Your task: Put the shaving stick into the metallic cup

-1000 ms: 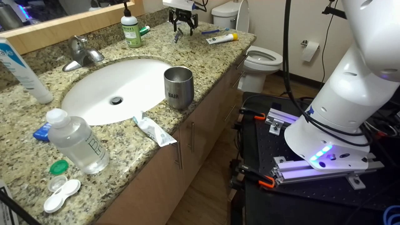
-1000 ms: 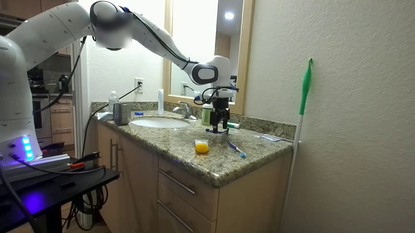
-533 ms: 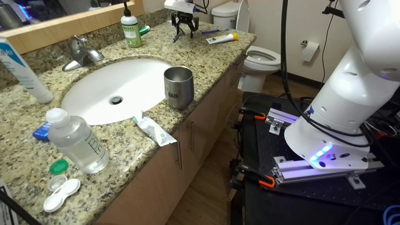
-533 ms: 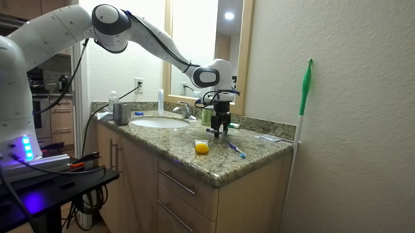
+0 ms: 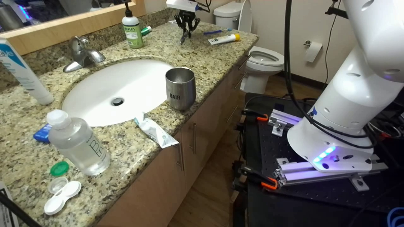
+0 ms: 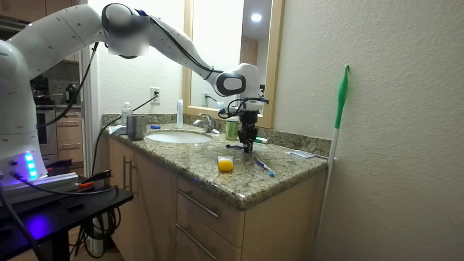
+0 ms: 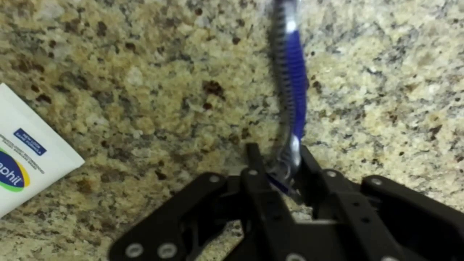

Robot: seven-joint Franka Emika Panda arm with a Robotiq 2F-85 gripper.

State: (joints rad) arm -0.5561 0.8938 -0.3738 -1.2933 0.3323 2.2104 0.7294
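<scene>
The shaving stick, a slim razor with a blue and clear ribbed handle, points away from my gripper in the wrist view. Its head lies slanted between the narrowed fingers and spans the gap, and the jaws are still closing on it. In an exterior view the stick shows just below the gripper, close to the counter; whether it is lifted I cannot tell. The metallic cup, upright and shiny grey, stands well away between sink and counter edge. It also appears in an exterior view as a cup.
A yellow-capped tube and a blue toothbrush lie near the gripper. The green soap bottle stands close to the wall. Between gripper and cup is the sink. A white toothpaste tube lies beside the cup.
The fingers are coming together from wide apart onto the razor's head. The stick has shifted slightly along the counter with them, and the wrist has risen a little over the last half second.
</scene>
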